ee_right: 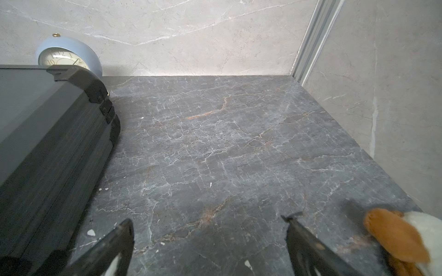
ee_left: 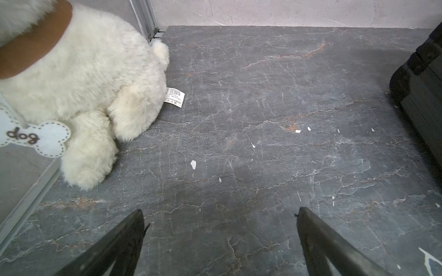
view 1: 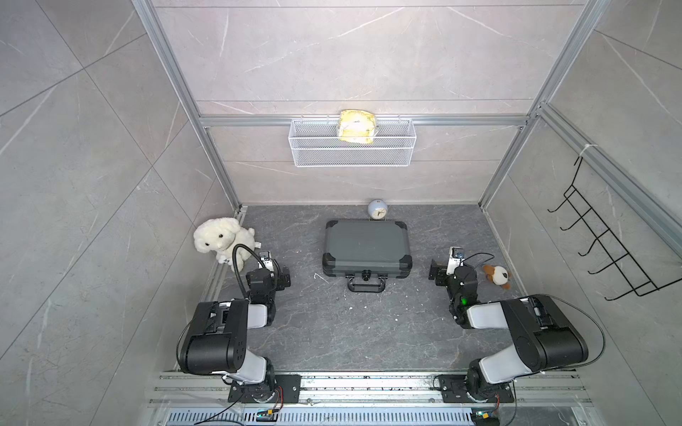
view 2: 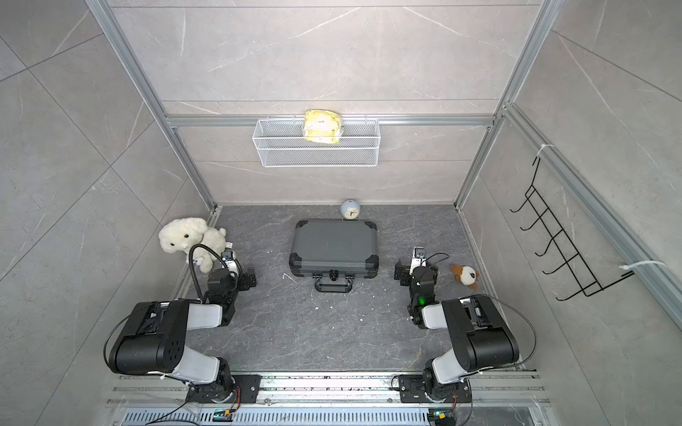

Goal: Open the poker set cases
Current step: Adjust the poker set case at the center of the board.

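In both top views the poker set case point(view 1: 367, 245) lies flat and shut in the middle of the desk point(view 1: 332, 332). Its handle point(view 1: 366, 284) points at the robot, and a little clock point(view 1: 377, 209) stands just behind the case. The left tool point(view 1: 283, 276) and the right tool point(view 1: 437, 271) sit low on each side of it, not touching.

In the left wrist view the left tool's fingers point(ee_left: 119, 241) stand wide apart with nothing between them. A white toy dog point(ee_left: 83, 83) sits near.

In the right wrist view the right tool is wide open and empty too. The case side point(ee_right: 52, 155) is just beside it, and a small brown toy point(ee_right: 401, 236) lies near.

The catches are too small to see (maybe they are by the handle). If a tool lifts the lid point(view 1: 365, 236) while they are done up, the whole case could slide back and knock the clock over.
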`<state>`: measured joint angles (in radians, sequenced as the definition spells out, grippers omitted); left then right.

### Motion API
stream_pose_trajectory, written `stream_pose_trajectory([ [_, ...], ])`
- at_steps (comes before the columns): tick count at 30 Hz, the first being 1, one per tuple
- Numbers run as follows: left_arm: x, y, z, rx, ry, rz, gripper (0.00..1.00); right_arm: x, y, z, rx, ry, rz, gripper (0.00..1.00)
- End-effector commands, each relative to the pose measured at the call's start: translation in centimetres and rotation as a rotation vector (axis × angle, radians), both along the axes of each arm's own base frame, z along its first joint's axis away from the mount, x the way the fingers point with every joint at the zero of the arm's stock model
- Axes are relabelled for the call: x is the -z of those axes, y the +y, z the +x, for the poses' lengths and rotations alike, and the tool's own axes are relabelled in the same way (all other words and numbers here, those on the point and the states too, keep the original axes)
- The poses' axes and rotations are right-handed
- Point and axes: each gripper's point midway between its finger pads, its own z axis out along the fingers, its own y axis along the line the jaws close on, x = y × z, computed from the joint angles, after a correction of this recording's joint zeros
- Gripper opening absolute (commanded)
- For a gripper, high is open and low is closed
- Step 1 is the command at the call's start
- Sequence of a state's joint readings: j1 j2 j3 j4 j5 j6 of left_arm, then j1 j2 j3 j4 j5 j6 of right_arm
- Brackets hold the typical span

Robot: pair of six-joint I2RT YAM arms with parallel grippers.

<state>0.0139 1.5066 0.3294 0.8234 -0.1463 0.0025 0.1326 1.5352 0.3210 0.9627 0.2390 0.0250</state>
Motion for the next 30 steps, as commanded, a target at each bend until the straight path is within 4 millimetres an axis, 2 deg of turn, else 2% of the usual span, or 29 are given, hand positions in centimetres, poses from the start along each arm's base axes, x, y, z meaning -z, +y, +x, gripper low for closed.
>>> stream_pose_trajectory([
  [1, -1.9, 0.1, 1.1, -0.004, -0.068, -0.009, 1.00, -0.7, 0.0, 0.4, 0.001, -0.023, -0.013, 1.00],
  [20, -2.0, 0.1, 1.0, 0.003, -0.075, -0.006, 1.00, -0.8, -0.1, 0.3, 0.011, -0.030, -0.014, 1.00],
  [23, -3.5, -0.8, 0.7, 0.046, -0.095, 0.009, 1.00, -1.6, -0.1, -0.6, 0.016, -0.054, -0.024, 1.00],
  [27, -8.0, -3.1, -0.3, 0.087, -0.122, 0.074, 1.00, -4.9, 0.0, -2.7, 0.079, -0.172, -0.082, 1.00],
  [30, -10.6, -4.5, -0.9, 0.107, -0.149, 0.006, 1.00, -6.6, 0.2, -2.8, 0.073, -0.123, -0.086, 1.00],
])
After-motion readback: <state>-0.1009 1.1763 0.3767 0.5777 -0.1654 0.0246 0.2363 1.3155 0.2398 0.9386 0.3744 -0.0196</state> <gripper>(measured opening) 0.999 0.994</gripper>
